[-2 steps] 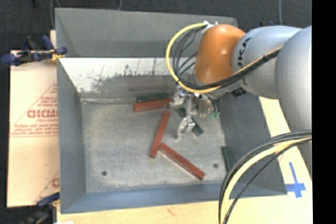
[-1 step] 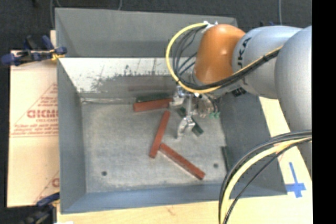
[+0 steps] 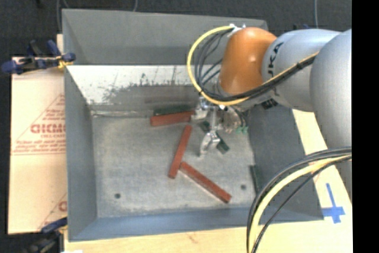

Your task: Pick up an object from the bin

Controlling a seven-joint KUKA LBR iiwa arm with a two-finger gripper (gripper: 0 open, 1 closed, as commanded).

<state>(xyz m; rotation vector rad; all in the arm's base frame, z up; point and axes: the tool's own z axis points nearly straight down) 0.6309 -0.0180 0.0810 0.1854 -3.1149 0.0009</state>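
Gripper (image 3: pixel 210 136): sits over upper end of slanted red-brown flat stick (image 3: pixel 180 153); spread or closed, cannot tell. Best taken square across the stick's width.

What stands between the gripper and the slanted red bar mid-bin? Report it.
Nothing visible. The gripper hangs beside the upper end of the slanted red bar; a small dark green piece lies on the gripper's other side.

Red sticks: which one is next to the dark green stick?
The back red stick, lying alongside the dark green stick. The middle red stick and front red stick lie slanted, away from it.
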